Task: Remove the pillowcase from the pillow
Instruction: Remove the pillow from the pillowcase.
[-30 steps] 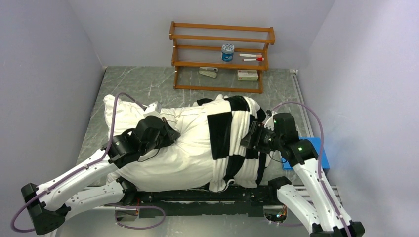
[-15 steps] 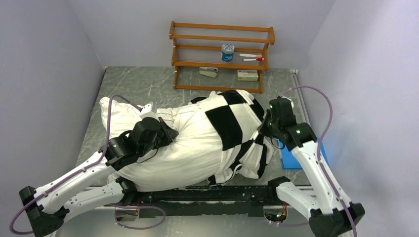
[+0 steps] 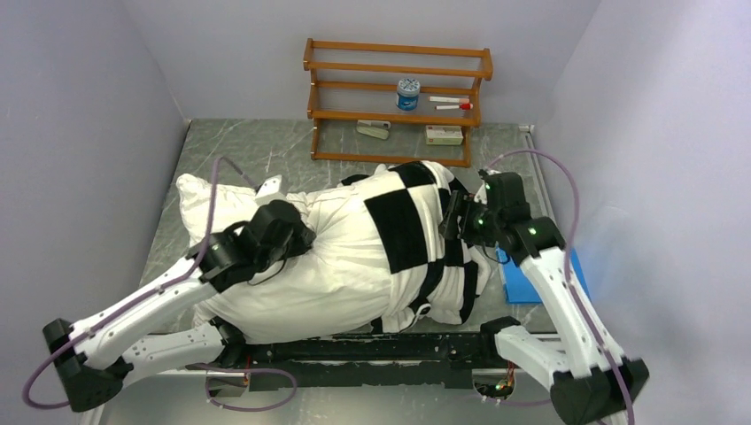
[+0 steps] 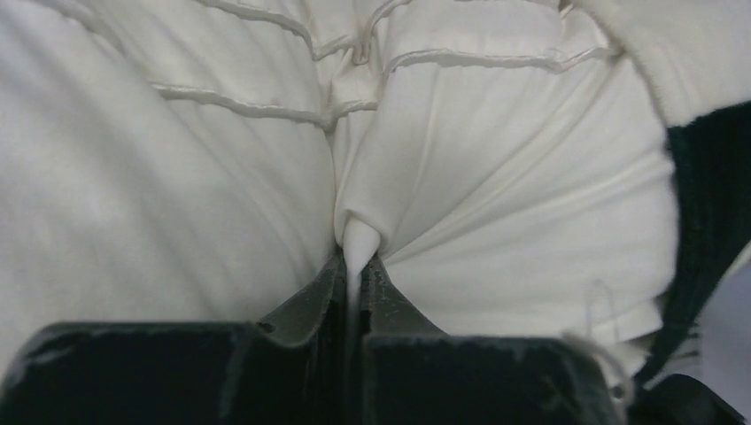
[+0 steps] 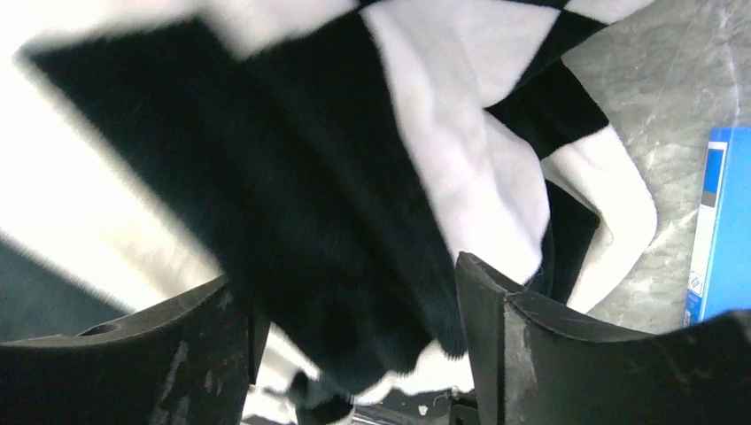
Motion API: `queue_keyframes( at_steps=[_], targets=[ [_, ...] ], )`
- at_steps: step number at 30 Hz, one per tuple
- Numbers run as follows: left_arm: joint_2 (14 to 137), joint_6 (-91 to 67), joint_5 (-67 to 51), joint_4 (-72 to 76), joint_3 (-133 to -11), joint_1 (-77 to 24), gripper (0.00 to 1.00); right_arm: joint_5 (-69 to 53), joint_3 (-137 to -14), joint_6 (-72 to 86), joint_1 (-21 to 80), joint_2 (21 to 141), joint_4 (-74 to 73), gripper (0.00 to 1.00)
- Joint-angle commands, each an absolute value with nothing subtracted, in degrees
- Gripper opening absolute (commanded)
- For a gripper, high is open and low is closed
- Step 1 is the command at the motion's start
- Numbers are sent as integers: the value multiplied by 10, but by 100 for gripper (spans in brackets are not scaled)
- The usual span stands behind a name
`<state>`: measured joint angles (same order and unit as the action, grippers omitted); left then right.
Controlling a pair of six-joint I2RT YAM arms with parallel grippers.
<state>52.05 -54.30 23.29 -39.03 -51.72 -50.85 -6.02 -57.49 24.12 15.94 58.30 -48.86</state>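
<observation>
The white pillow [image 3: 301, 288] lies across the table, its left half bare. The black-and-white checkered pillowcase [image 3: 403, 226] covers its right part, bunched toward the right end. My left gripper [image 3: 301, 237] is on top of the pillow. In the left wrist view it [image 4: 356, 266] is shut on a pinch of the pillow's white fabric [image 4: 496, 177], and a black edge of the pillowcase [image 4: 708, 204] shows at the right. My right gripper [image 3: 453, 221] is at the pillowcase's right end. In the right wrist view it [image 5: 345, 274] is open, and pillowcase fabric [image 5: 292, 177] hangs loose between the fingers.
A wooden shelf [image 3: 398, 97] with a small jar and boxes stands at the back. A blue flat pad [image 3: 531, 279] lies on the grey marbled table [image 5: 673, 71] by the right arm, and shows in the right wrist view [image 5: 722, 221]. Walls close in on both sides.
The right gripper pulled the pillowcase away and to the right, spreading the checks, then came back slightly left with its jaws apart. The left gripper kept its pinch; the pillow shifted a little left.
</observation>
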Motion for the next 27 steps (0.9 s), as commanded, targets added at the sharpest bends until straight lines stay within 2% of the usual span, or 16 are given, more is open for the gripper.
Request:
queue_keyframes(
  at_steps=[1, 3, 6, 8, 9, 11, 12, 14, 16, 18, 21, 24, 27],
  targets=[
    [609, -464, 291, -548, -562, -507, 8, -102, -583, 240, 158, 480, -563, 78],
    [660, -425, 282, -525, -592, -493, 8, -172, -576, 246, 159, 445, -569, 79],
    [722, -365, 259, -495, -632, -442, 7, -380, -508, 278, 158, 411, -503, 77],
    [743, -324, 204, -466, -646, -383, 7, -437, -461, 307, 161, 415, -466, 75],
    [749, -305, 177, -452, -654, -357, 13, -416, -451, 308, 166, 420, -462, 75],
    [751, -268, 149, -433, -672, -329, 49, -352, -429, 314, 174, 439, -429, 78],
    [747, -254, 147, -430, -685, -329, 62, -340, -416, 330, 179, 456, -391, 78],
    [730, -238, 137, -430, -704, -329, 79, -321, -416, 359, 202, 515, -318, 78],
    [702, -230, 119, -436, -718, -329, 91, -243, -453, 367, 250, 589, -283, 80],
    [667, -230, 96, -454, -727, -329, 93, -164, -508, 374, 292, 667, -278, 82],
    [602, -235, 35, -465, -716, -334, 97, -171, -557, 398, 306, 762, -252, 81],
    [566, -262, 9, -467, -687, -383, 97, -162, -563, 418, 312, 775, -214, 81],
    [571, -292, 69, -471, -661, -477, 97, -171, -552, 413, 312, 758, -171, 81]
  ],
)
